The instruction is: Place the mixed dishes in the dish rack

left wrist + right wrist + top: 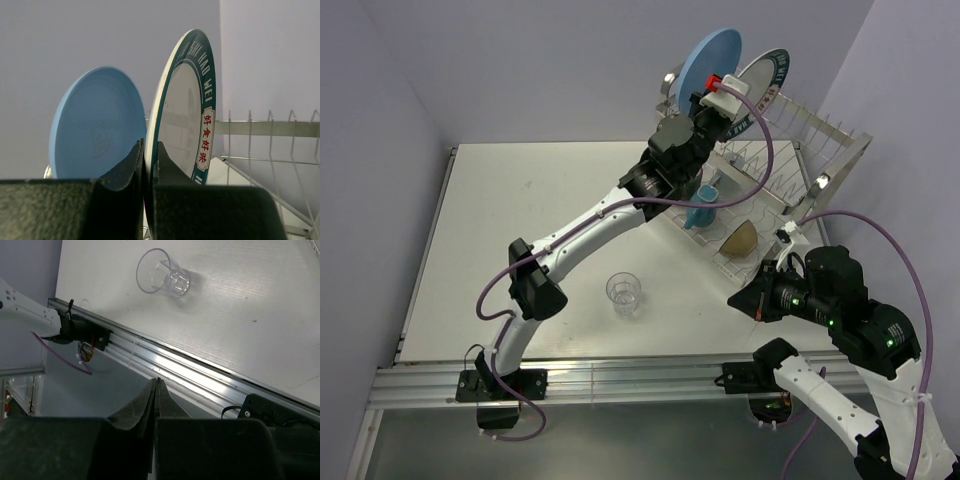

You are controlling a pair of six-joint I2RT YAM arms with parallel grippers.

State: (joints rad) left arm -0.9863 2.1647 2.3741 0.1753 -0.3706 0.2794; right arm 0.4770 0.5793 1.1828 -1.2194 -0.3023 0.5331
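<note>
Hovering near the front of the table (520, 220), the right hand (156, 382) is pinched together, empty; the glass (624, 293) stands upright beyond. Farther back, the left hand (148, 146) clamps the lettered plate (187, 115) at the rack (260, 129), beside the blue plate (97, 125).

Light-blue plate (710, 60) upright on wire rack (845, 158), teal-rimmed plate (768, 75) beside it, clear glass (624, 293) upright, well apart

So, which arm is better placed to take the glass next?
Right. The right fingers are shut on nothing, well above the table, and its camera sees the glass. The left fingers are clamped on the lettered plate up at the rack.
</note>
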